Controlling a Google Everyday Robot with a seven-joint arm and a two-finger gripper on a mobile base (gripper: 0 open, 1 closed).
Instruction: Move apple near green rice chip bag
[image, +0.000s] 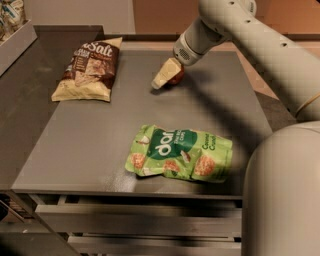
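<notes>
The small red apple (179, 78) lies on the grey table (75, 150) at the far middle. It is mostly covered by my gripper (168, 74), which reaches down onto it from the upper right; only the apple's right side shows. The green rice chip bag (180, 153) lies flat near the table's front edge, well apart from the apple and nearer to the camera.
A brown-and-cream "Salt" chip bag (90, 65) lies at the far left of the table. My pale arm (260, 45) spans the upper right, and the robot body (282, 200) fills the lower right. A grey bin (15, 37) stands at the far left.
</notes>
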